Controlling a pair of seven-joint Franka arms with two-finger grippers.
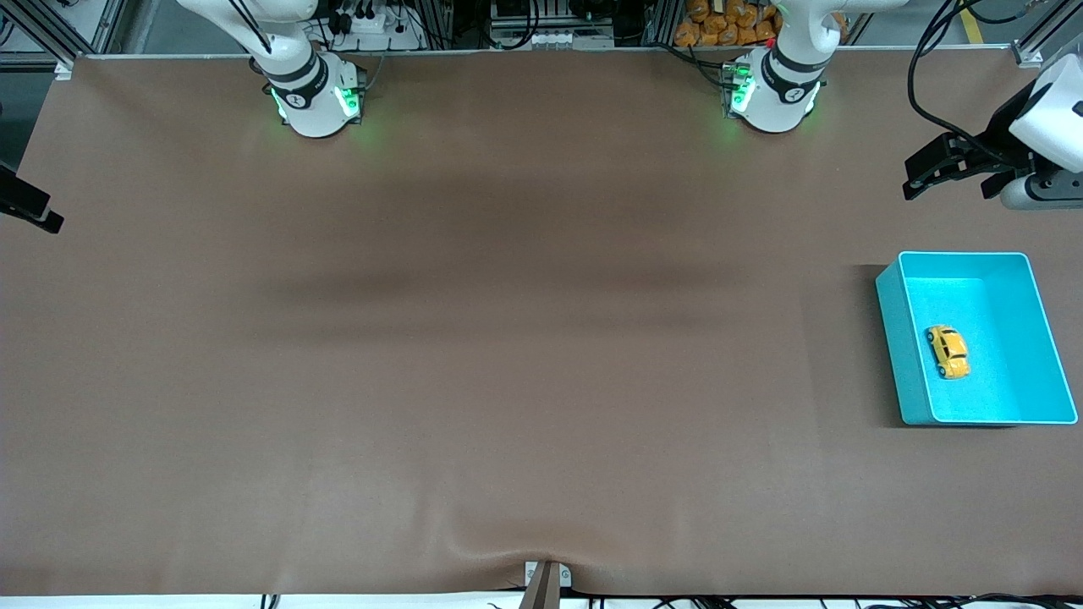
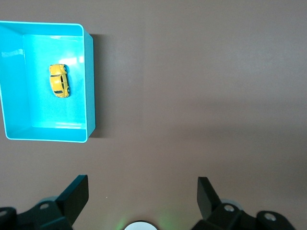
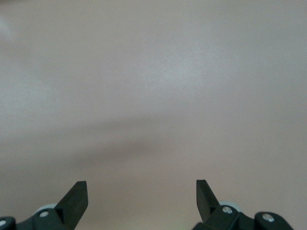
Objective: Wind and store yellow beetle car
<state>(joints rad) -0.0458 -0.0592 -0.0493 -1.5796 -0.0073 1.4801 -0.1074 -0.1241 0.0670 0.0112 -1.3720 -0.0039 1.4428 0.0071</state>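
Brown table (image 1: 474,355), both grippers' fingers (image 2: 76,194) wide, empty

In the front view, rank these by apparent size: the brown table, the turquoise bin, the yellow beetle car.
Largest to smallest:
1. Brown table, filling nearly the whole view.
2. Turquoise rectangular plastic bin.
3. Tiny yellow beetle toy car, lying inside the bin.

Left end effector (image 1: 952,173) hangs open above the bench (image 1: 508,381); right end effector (image 3: 141,194) likewise open, empty, above the bench.

Bin (image 1: 888,338) open-topped; walls ring car (image 1: 948,351).
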